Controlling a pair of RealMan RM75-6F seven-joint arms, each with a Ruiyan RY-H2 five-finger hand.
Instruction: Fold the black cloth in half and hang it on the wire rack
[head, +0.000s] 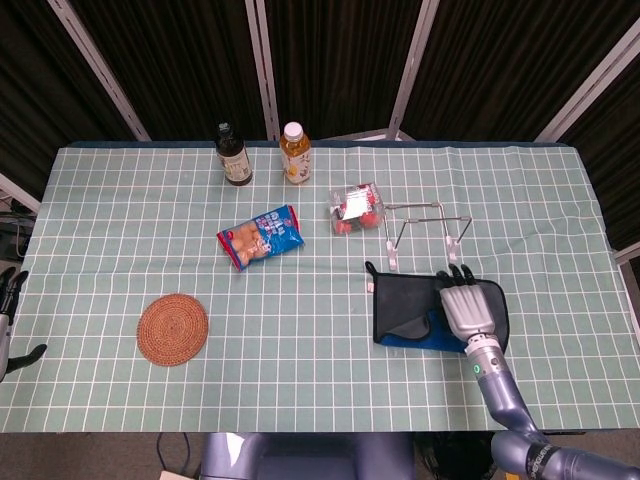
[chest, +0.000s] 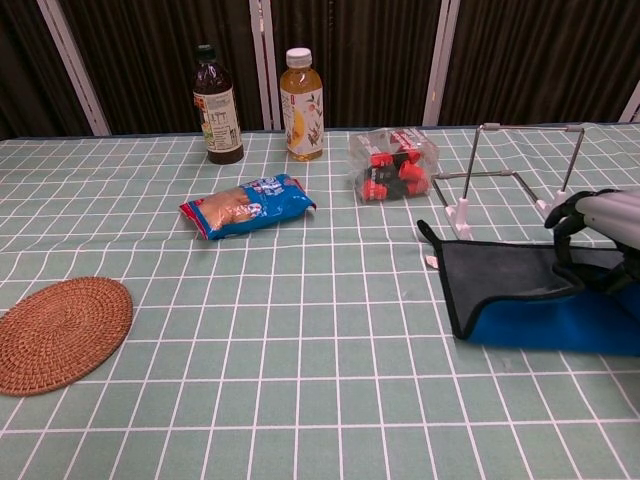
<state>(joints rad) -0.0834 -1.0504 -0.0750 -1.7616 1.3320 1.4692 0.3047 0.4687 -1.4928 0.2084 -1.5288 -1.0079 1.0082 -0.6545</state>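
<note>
The right robot hand is grasping the near edge of the black cloth and is holding it over the cloth's far part, with the blue underside facing up; the fingertips are pointing toward 12 o'clock. The cloth is lying on the desk at the 5 o'clock area of the head view, just at 6 o'clock of the wire rack, which is standing upright on white feet. A clear packet of red items is sitting just at 9 o'clock of the rack. A blue snack bag, a dark bottle, a tea bottle and a woven coaster are occupying the left half. The left robot hand is hanging off the desk at 9 o'clock, holding nothing, fingers apart.
</note>
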